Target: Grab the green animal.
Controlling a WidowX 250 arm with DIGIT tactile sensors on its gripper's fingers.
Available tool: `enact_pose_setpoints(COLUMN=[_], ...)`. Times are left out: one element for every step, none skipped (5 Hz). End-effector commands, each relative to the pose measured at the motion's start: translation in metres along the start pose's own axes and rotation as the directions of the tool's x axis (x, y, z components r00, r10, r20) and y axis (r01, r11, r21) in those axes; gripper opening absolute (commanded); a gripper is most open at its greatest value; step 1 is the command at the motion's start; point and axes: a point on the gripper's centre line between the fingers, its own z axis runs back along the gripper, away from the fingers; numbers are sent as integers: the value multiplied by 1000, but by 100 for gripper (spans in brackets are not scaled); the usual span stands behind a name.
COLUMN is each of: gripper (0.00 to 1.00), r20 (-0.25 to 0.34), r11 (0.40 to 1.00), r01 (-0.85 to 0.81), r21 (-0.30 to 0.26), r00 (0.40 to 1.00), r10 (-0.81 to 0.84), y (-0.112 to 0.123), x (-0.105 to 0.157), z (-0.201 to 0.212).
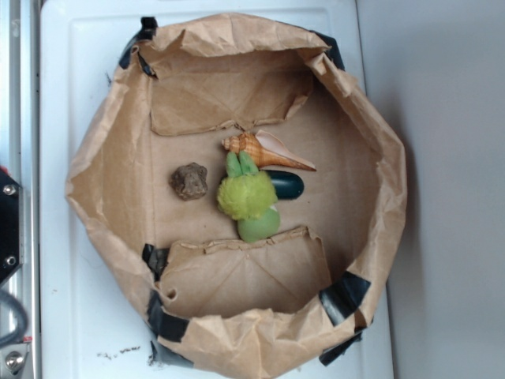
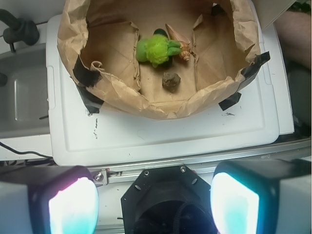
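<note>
While jaws gape, green animal (image 1: 248,197) touches seashell (image 1: 264,149).

The claw (image 2: 153,202) hangs open over the table's (image 2: 161,134) near edge. At twelve o'clock, inside the paper bag (image 2: 146,105), lies the green animal (image 2: 157,50), apparently touching a shell (image 2: 184,49); a brown lump (image 2: 171,81) sits nearer.

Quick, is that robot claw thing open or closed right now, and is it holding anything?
Gripper: open, holding nothing; the fluffy lime-green plush animal lies untouched in the paper bag.
</note>
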Motion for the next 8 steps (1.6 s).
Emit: enact_pose_setpoints(gripper=[100, 100, 100, 100, 100, 100, 100, 100], r20=[-83, -82, -82, -82, -82, 10, -22, -74], r11=[910, 818, 818, 818, 818, 786, 790, 766], r01=[405, 571, 571, 571, 571, 612, 593, 614], r21=[-91, -68, -68, -68, -68, 89, 155, 189], r00=[907, 814, 814, 814, 814, 788, 802, 787], r10=[-412, -575, -575, -575, -575, -615, -597, -612], y=[-20, -26, -26, -26, -26, -24, -15, -10], x=[72, 97, 97, 97, 97, 100, 134, 141], z=[-14, -19, -19, -19, -19, -68, -111, -144])
